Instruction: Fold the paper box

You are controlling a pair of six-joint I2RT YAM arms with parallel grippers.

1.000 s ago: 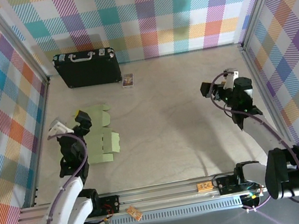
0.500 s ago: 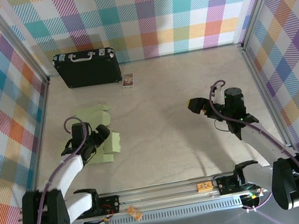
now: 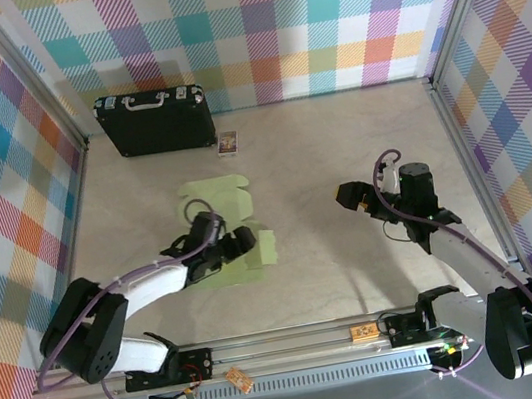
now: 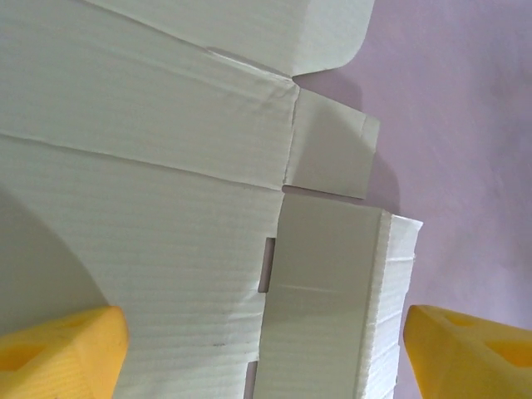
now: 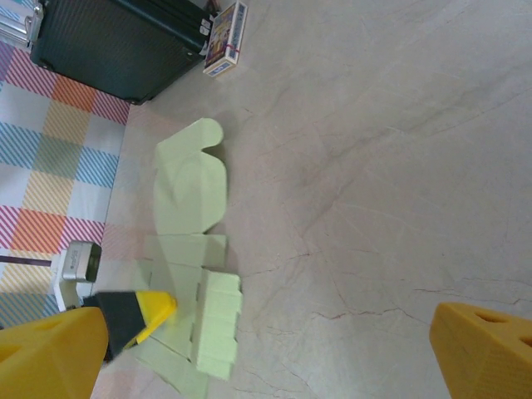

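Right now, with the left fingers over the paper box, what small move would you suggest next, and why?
Probably lower the left fingers and close them on the folded side panel of the paper box: they stand open with that panel between them, gripping nothing, while the right fingers hover open, apart from the card.

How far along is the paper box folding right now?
Early. Done: one side panel of the paper box looks folded over; the rest lies flat on the table. In hand: the left fingers stand open astride that folded panel, gripping nothing; the right fingers are open over the table, apart from the card. Left: raising the walls, tucking the rounded tabs, closing it.
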